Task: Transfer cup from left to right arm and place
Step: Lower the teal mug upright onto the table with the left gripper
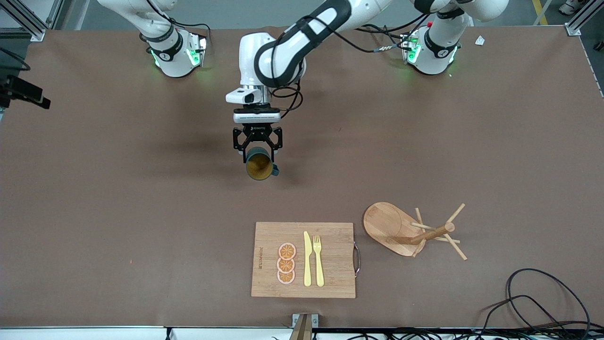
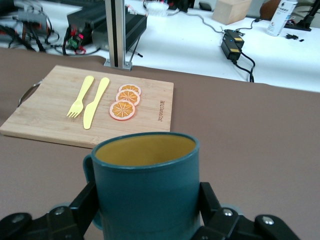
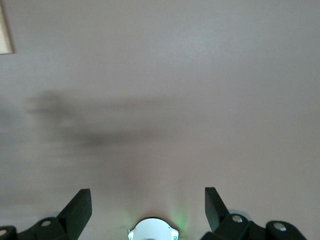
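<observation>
The left claw (image 1: 257, 150) hangs above the middle of the brown worktop (image 1: 118, 198), clenched around the dark teal cup (image 1: 259, 165), one finger (image 2: 85, 202) on each side of its body. The cup's yellowish mouth tilts toward the front camera. On the worktop, nearer to that camera than the spot under this claw, lies a bamboo cutting board (image 1: 330, 278) with orange slices (image 1: 286, 263), a yellow knife (image 1: 307, 259) and a fork (image 1: 318, 259). The right claw (image 3: 148, 205) waits released, fingers spread, above bare worktop.

A robotics lab — aluminium frame post (image 2: 116, 32), power supplies (image 2: 102, 26), loose cables (image 1: 542, 297).
</observation>
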